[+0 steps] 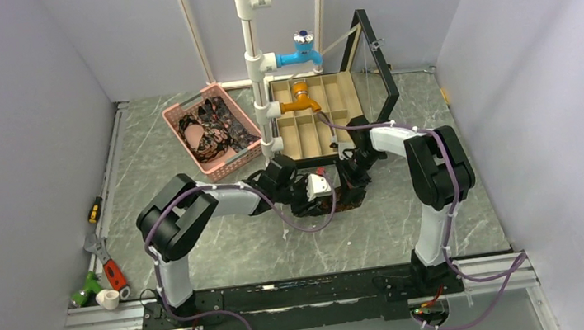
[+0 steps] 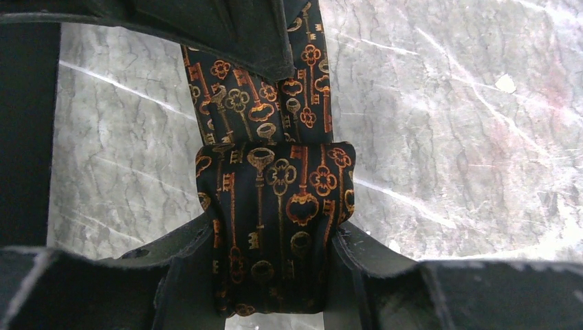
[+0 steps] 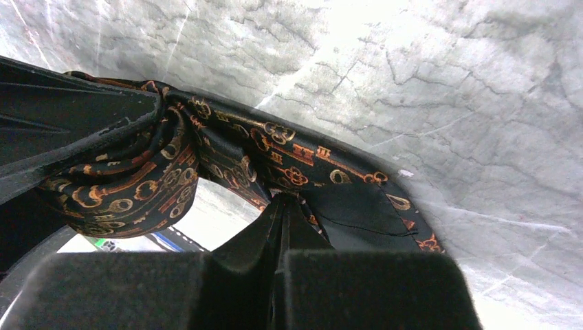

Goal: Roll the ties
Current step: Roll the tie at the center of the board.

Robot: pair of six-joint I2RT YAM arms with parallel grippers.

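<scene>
Rolling is part-done: the key-patterned tie point(image 2: 278, 182) is held over the marble table point(image 2: 447, 137), its rolled end pinched between the fingers of the left gripper point(image 2: 275, 237). The right gripper point(image 3: 282, 210) is pressed shut at the flat tail; whether fabric is caught cannot be told. If tail tension is lost, the roll is likely loosened or skewed sideways.

Top view: soft, even light from above. Shadows faint on grey marble-look tabletop point(image 1: 379, 230). Sharp across frame.

Left wrist view: white glare streaks upper right, washed-out patch lower right. Dark key-patterned fabric tie point(image 2: 275, 199) crisp at centre. My left fingers point(image 2: 399, 275) along bottom dim, soft.

Right wrist view: blown-out glare top centre. My right fingers point(image 3: 378, 289) along bottom blurred, near black.
</scene>
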